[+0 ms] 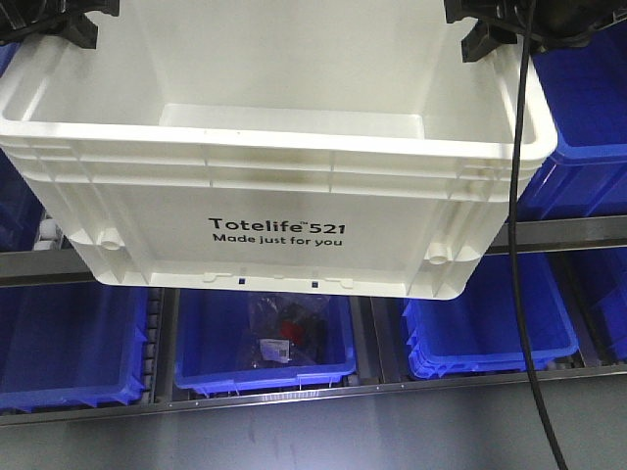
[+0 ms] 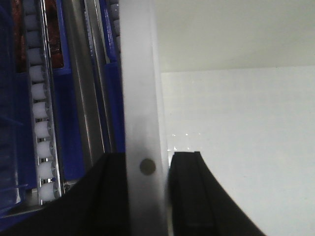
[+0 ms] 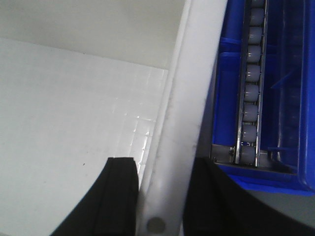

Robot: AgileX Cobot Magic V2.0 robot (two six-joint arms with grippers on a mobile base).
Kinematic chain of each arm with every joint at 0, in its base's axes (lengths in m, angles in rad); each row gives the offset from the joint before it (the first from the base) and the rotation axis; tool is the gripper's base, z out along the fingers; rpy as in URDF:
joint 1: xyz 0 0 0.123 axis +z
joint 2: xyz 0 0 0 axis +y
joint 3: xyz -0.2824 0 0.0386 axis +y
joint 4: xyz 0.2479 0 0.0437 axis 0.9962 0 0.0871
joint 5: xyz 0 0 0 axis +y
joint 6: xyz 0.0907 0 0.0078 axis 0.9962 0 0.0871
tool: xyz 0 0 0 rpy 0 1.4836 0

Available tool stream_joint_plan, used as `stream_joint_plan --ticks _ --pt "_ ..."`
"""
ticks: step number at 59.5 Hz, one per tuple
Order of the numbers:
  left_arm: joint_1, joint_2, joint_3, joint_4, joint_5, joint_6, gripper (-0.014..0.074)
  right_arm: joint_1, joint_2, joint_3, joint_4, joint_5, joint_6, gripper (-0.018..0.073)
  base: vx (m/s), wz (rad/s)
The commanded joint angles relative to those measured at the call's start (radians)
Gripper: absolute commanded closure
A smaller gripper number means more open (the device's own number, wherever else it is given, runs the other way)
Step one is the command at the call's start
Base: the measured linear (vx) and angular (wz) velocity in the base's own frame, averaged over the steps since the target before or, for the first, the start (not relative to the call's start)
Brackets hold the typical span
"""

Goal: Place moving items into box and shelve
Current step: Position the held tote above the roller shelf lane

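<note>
Up high in the front view, the box (image 1: 284,186) hangs in the air before a shelf (image 1: 294,397) of blue bins (image 1: 265,343), gripped at both side rims. It is white and ribbed with a thick rim, and its front wall reads "Totelife 521 Made just for you" in black. It sits roughly level, its open top facing up, and the part of its inside that shows is bare white; no toys can be seen from any view.

The left gripper (image 2: 146,196) is clenched on the box's left rim: in the left wrist view one black finger (image 2: 189,196) lies inside the wall and the other outside, with the pale rim strip and a small round mark between them. The right gripper (image 3: 160,201) clasps the right rim the same way, one finger (image 3: 118,196) inside the box and its partner outside, both pressed against the plastic. In the front view both grippers show only as black shapes at the top corners, and a black cable (image 1: 519,245) drops from the right one across the scene.

Below the box, the middle bin holds a clear bag (image 1: 284,328) with red and dark parts. Beside the box on each side run tracks of white rollers (image 3: 248,93) set in metal rails, with more blue bins beyond.
</note>
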Motion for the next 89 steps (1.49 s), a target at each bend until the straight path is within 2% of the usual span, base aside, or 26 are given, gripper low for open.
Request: stream_joint_plan --ticks 1,89 --pt "-0.008 -0.05 -0.047 -0.03 -0.14 0.006 0.061 0.009 -0.06 -0.044 0.062 -0.113 -0.034 0.0572 0.1 -0.02" --pt "-0.008 -0.05 -0.047 -0.03 -0.14 0.006 0.061 0.009 -0.06 -0.044 0.062 -0.11 -0.034 0.0572 0.02 0.01"
